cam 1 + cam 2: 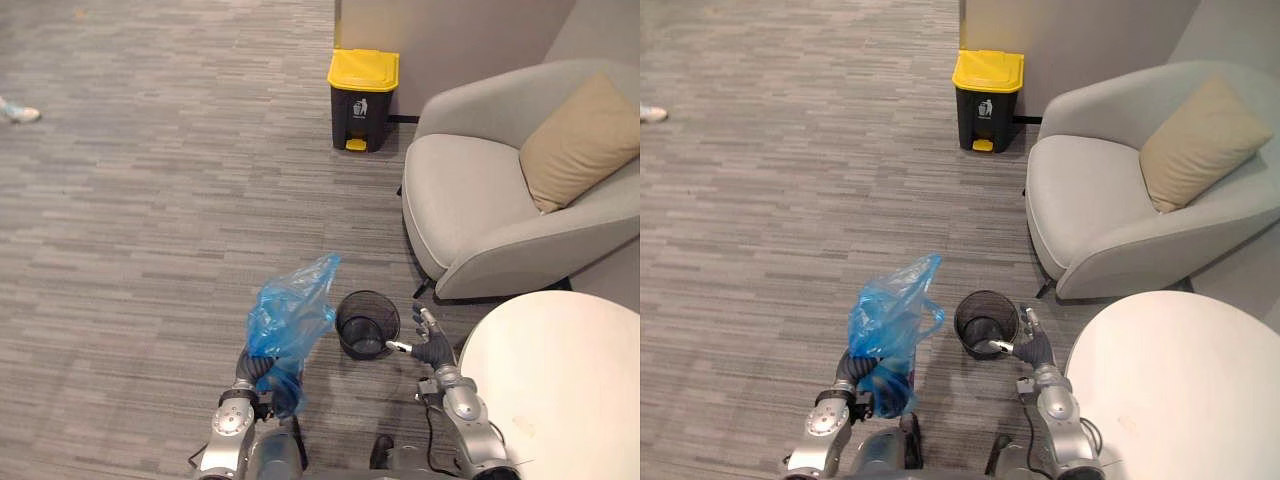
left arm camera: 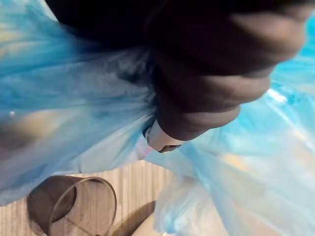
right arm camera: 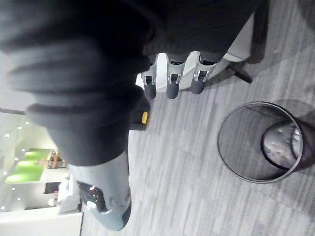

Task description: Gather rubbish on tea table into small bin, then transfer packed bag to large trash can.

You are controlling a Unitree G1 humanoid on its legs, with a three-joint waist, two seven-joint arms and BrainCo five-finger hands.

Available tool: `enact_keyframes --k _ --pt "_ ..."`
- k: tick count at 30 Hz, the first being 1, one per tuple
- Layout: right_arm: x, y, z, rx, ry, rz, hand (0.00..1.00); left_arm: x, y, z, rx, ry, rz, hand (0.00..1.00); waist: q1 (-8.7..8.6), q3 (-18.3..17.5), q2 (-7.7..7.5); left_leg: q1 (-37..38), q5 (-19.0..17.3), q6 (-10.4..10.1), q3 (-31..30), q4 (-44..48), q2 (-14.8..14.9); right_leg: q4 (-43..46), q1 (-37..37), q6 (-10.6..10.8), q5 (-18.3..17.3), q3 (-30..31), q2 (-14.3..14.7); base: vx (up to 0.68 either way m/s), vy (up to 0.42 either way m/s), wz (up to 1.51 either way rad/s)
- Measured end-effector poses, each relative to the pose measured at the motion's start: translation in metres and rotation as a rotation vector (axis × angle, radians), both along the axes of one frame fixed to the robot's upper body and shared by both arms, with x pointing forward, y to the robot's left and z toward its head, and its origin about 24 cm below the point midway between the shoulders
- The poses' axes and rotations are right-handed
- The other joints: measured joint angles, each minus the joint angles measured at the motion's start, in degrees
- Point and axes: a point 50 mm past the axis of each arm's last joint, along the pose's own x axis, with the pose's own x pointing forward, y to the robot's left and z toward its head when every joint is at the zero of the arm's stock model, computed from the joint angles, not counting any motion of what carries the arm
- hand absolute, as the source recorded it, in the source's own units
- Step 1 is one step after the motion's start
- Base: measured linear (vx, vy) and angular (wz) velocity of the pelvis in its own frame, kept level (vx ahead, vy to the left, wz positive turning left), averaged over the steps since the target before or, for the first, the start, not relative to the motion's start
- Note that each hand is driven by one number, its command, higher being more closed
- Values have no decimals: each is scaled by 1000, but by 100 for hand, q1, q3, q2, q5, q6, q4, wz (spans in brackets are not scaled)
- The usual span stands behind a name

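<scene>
A filled blue plastic bag (image 1: 291, 316) hangs above the carpet, bunched at its lower part in my left hand (image 1: 259, 368), whose fingers are closed on the plastic. In the left wrist view the bag (image 2: 59, 98) wraps all round that hand. Just right of the bag the small black mesh bin (image 1: 367, 325) stands on the floor without a liner. My right hand (image 1: 432, 348) hovers beside the bin's right rim, its fingers (image 3: 170, 83) straight and holding nothing. The large black trash can with a yellow lid (image 1: 363, 85) stands far ahead by the wall, lid down.
The round white tea table (image 1: 565, 385) is at my lower right. Beyond it a grey armchair (image 1: 470, 200) with a beige cushion (image 1: 580, 140) stands right of the path to the trash can. A person's shoe (image 1: 20, 113) shows at the far left.
</scene>
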Motion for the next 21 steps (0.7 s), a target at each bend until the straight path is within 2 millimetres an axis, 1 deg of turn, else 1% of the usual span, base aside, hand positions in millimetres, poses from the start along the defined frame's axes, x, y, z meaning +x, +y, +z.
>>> enact_keyframes --k 5,9,13,16,18,20,21 --pt "-7 -5 -16 -7 84 -21 0 -13 8 -9 32 58 -12 100 -15 -19 17 423 380 183 21 -791 -355 -570 287 129 373 63 -103 -31 116 6" --pt "-11 -11 -24 -8 129 -50 0 -20 12 -17 42 104 -10 100 -47 -31 25 593 624 203 39 -1228 -425 -753 338 140 525 72 -76 -38 40 -2" --pt "-13 -11 -27 -7 154 -49 0 -30 16 -24 49 147 -2 100 -113 -34 23 682 718 208 51 -1419 -461 -839 349 134 577 88 -31 -8 10 -2" --pt "-16 -11 -32 -8 183 -51 0 -32 19 -24 49 151 13 100 -105 -42 20 688 744 185 41 -1499 -463 -849 336 134 577 74 -19 6 2 1" --pt "-15 -11 -31 -7 179 -50 0 -33 24 -24 51 150 38 100 -98 -41 18 656 755 185 21 -1528 -469 -860 332 136 575 50 -17 27 5 5" --pt "-13 -11 -31 -7 174 -49 0 -33 25 -24 51 150 43 100 -82 -40 10 600 750 186 -4 -1513 -479 -880 318 155 560 24 -23 37 7 9" --pt "-12 -10 -30 -5 170 -48 0 -32 24 -23 50 148 42 100 -81 -27 -15 499 683 214 -42 -1393 -484 -872 300 184 509 -16 -42 44 8 13"
